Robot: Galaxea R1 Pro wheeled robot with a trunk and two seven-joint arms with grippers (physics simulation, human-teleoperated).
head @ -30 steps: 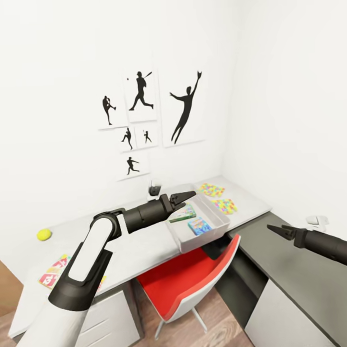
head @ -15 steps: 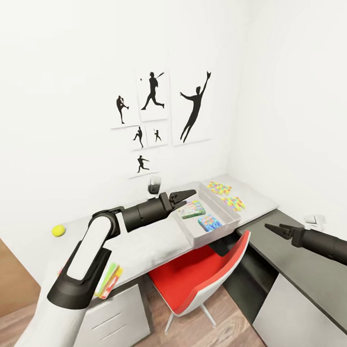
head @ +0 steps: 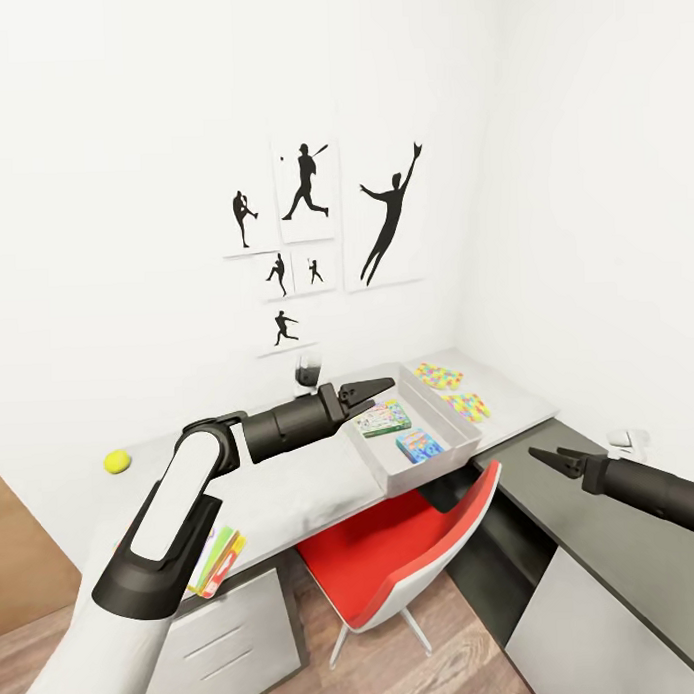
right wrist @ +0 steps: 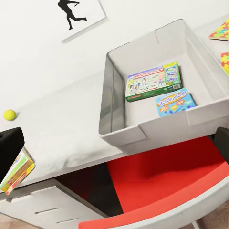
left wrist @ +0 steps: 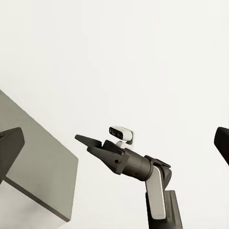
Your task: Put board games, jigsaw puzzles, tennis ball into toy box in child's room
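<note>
Worktop [head: 292,489]: matt pale grey, smooth. Toy box [right wrist: 143,129]: matt light grey, plastic-looking. Board games [right wrist: 153,82]: printed cardboard, slight sheen. Chair [head: 394,555]: smooth red seat, white shell. Floor [head: 289,679]: wood-look planks. Left arm [head: 290,427]: matt dark casing.

White walls [head: 100,145] meeting in a corner at 1 o'clock. Six black sports-silhouette prints [head: 328,223] mounted on the back wall at 12 o'clock. Red-seated chair [head: 394,555] with white shell pushed under the desk at 6 o'clock. Lower dark-topped cabinet [head: 595,558] along the side wall at 4 o'clock. Wood-plank floor [head: 299,679] below. Even, soft lighting throughout.
</note>
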